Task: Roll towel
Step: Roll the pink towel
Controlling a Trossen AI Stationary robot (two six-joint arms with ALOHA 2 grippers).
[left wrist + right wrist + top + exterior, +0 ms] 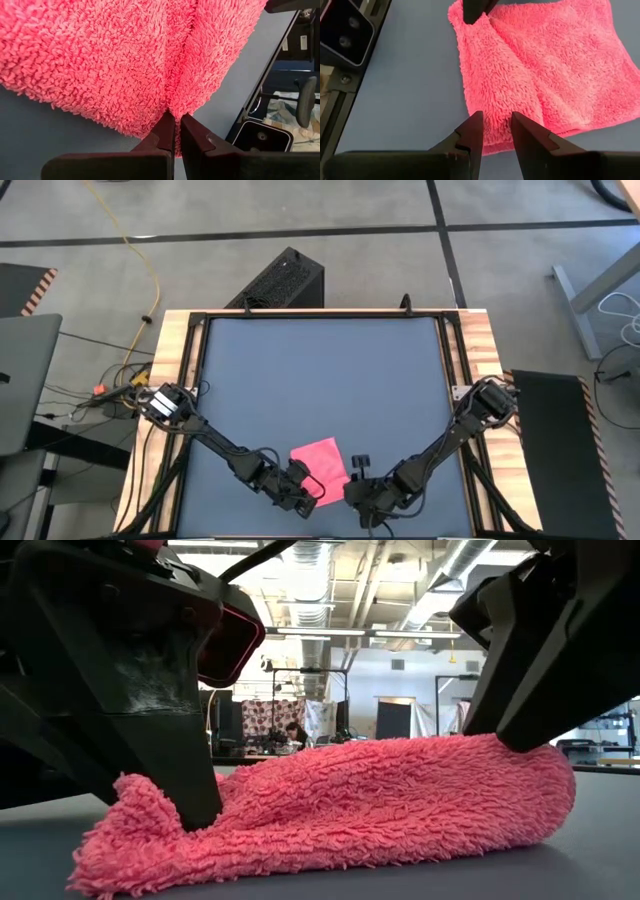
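1. The left hand (pixel 174 131) is closed. Its two dark fingers (pixel 162 132) pinch a fold of the pink towel (pixel 115 60) at its edge.
2. The right hand (pixel 495 131) stands half open. Its fingertips are at the near edge of the towel (pixel 545 65), and a strip of the cloth shows in the gap between them. I cannot tell if they press on it.
3. In the high view the towel (pixel 320 457) lies on the dark grey mat (pixel 320 380) near the front edge of the bench (pixel 170 370), between the left hand (pixel 306 492) and the right hand (pixel 358 472).
4. In the low view the towel (pixel 400 800) is a low, thick heap, and one corner stands up beside the left hand (pixel 195 805).
5. Most of the mat behind the towel is free, up to the black frame (pixel 320 315) at the far side. The wooden rim of the bench shows at both sides.
6. No writing can be read on the towel or on the mat.
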